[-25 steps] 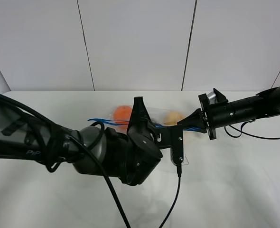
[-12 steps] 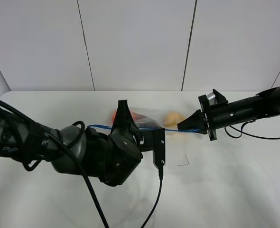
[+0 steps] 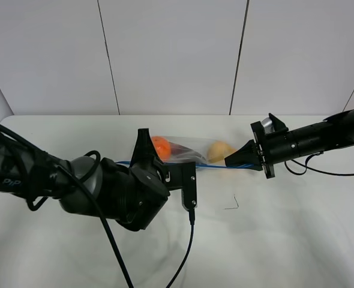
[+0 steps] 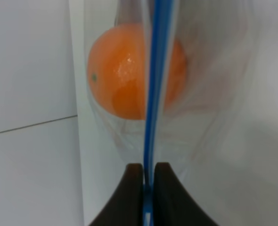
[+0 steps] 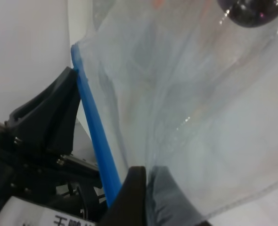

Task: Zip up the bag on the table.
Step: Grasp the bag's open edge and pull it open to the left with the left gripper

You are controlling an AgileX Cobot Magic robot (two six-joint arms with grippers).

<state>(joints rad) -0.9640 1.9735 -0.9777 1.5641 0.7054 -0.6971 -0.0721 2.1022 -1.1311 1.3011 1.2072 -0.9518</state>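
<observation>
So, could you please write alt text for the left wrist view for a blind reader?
The left gripper is shut on the blue zipper strip of the clear plastic bag, which runs straight away from its dark fingertips. An orange shows through the bag behind the strip.

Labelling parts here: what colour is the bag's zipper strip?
Blue. The zipper strip shows best in the left wrist view.

Your high camera looks down and forward from well back, over the white surface (image 3: 297, 240) toward the wall (image 3: 171, 54). Each wrist camera peers past its own jaws, very close, along the blue zipper strip (image 4: 154, 94) of the zip bag (image 3: 192, 147); all three views share that strip.
</observation>
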